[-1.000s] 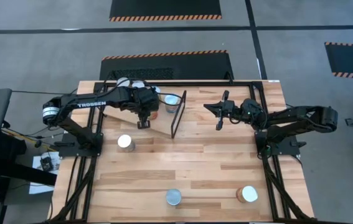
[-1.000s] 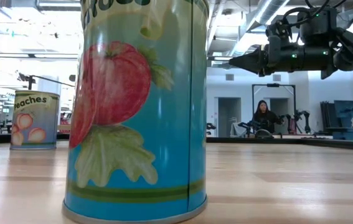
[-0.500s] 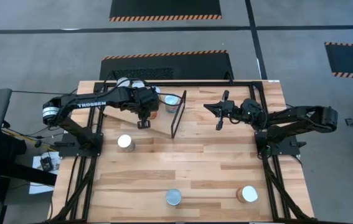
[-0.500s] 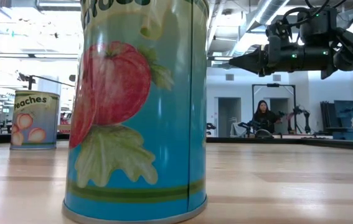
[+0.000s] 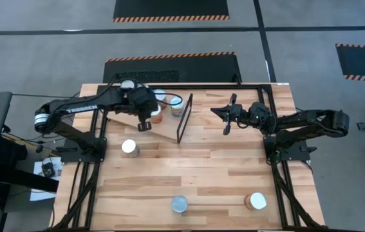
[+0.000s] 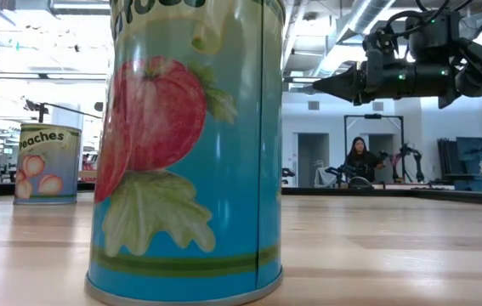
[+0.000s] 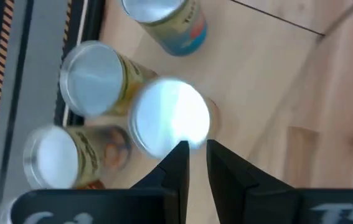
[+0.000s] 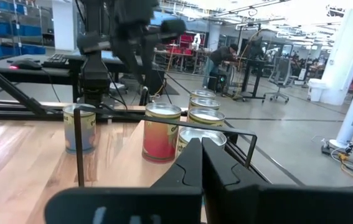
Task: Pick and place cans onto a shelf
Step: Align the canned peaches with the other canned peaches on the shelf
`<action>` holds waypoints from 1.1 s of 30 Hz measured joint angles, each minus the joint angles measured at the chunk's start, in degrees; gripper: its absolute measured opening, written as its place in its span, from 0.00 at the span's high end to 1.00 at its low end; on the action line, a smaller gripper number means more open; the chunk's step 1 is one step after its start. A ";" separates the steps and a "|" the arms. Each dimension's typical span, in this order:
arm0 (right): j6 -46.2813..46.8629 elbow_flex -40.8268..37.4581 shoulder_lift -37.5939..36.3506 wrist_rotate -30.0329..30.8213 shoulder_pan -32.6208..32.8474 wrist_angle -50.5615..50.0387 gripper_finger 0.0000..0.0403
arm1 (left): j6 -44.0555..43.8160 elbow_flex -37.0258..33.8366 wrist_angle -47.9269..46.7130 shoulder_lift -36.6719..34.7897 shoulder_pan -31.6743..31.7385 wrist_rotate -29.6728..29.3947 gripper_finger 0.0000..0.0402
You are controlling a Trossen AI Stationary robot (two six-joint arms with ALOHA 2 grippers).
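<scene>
The shelf [image 5: 119, 118] is a pale tilted board at the table's far left, with a thin black frame [image 5: 183, 122] at its right end. Several cans stand on it on their bases, among them an orange-labelled can [image 5: 156, 115] with a bright top [image 7: 170, 117]. My left gripper [image 7: 197, 149] hovers just above that can, open by a narrow gap, with nothing between its fingers. My right gripper [image 8: 200, 149] hangs shut and level over the table's far right, pointing at the shelf. Three more cans [image 5: 129, 147], [image 5: 179, 204], [image 5: 255, 201] stand on the tabletop.
In the low view a blue can with a tomato label [image 6: 185, 144] stands close to the camera, and a peaches can [image 6: 47, 161] farther left. A black rail frame [image 5: 233, 86] runs round the table's far end. A person sits in the room behind.
My left gripper has risen and is still over the orange-labelled can. The can stays standing on the shelf and now shows more fully beside the fingers.
</scene>
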 joint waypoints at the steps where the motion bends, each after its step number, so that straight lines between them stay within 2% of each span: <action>1: 0.00 0.00 0.00 0.00 0.00 -0.18 0.97 | -1.00 0.00 -1.17 -1.02 -0.67 0.06 0.89; 5: -0.01 0.00 0.00 0.00 0.00 -0.20 0.97 | -7.72 0.01 -5.73 -4.57 -5.05 0.23 0.89; 10: -0.04 0.00 0.00 0.00 0.00 -0.18 0.97 | -21.37 -0.76 -10.07 -6.51 -14.27 0.21 0.96; 17: -0.06 0.00 0.00 0.00 0.00 -0.71 0.97 | -43.52 -10.28 -10.02 -6.96 -29.75 -1.02 0.99; 21: -0.08 0.00 0.00 0.00 0.00 -1.05 0.97 | -54.63 -14.22 -8.34 -6.94 -35.21 -3.92 0.98; 26: -0.06 0.00 0.00 0.00 0.00 -1.03 0.97 | -60.41 -15.90 -7.88 -6.94 -37.26 -4.06 0.89; 33: -0.06 0.00 0.00 0.00 0.00 -1.05 0.97 | -58.49 -18.06 -8.35 -5.65 -38.17 -3.85 0.76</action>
